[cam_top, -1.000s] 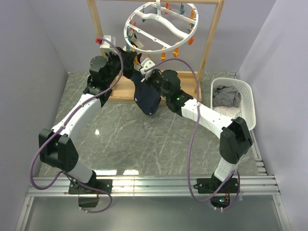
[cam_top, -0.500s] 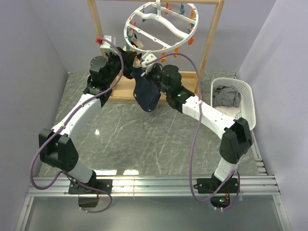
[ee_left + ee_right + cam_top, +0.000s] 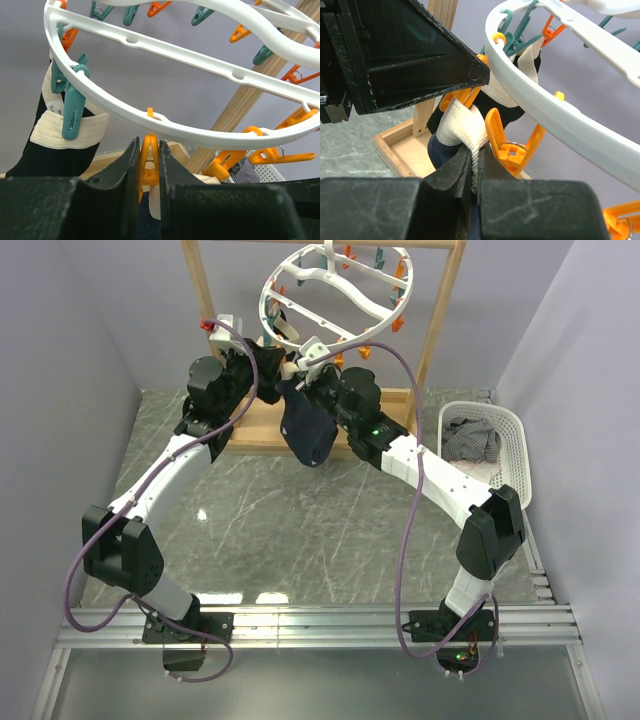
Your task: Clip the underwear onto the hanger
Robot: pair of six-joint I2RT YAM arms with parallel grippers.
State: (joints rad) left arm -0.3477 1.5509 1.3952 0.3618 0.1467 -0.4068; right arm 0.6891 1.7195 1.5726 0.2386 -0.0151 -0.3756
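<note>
The underwear (image 3: 306, 432), navy with a cream waistband (image 3: 462, 125), hangs from my right gripper (image 3: 476, 155), which is shut on the waistband just under the hanger's rim. The hanger (image 3: 335, 295) is a white ring (image 3: 200, 55) carrying orange and teal clips. My left gripper (image 3: 149, 150) is shut on an orange clip (image 3: 148, 162) hanging from the near rim, squeezing its handles. In the top view both grippers meet below the ring, left (image 3: 272, 362) and right (image 3: 300, 378). The waistband sits right at that clip's lower end; its mouth is hidden.
A dark garment with a cream band (image 3: 55, 145) hangs from a teal clip (image 3: 72, 112) on the ring's left. The wooden rack frame (image 3: 205, 300) holds the ring. A white basket (image 3: 515, 455) with a striped cloth (image 3: 470, 440) stands on the right.
My right arm has lifted the underwear up and back toward the ring's near rim. The left arm has stayed at the clip.
</note>
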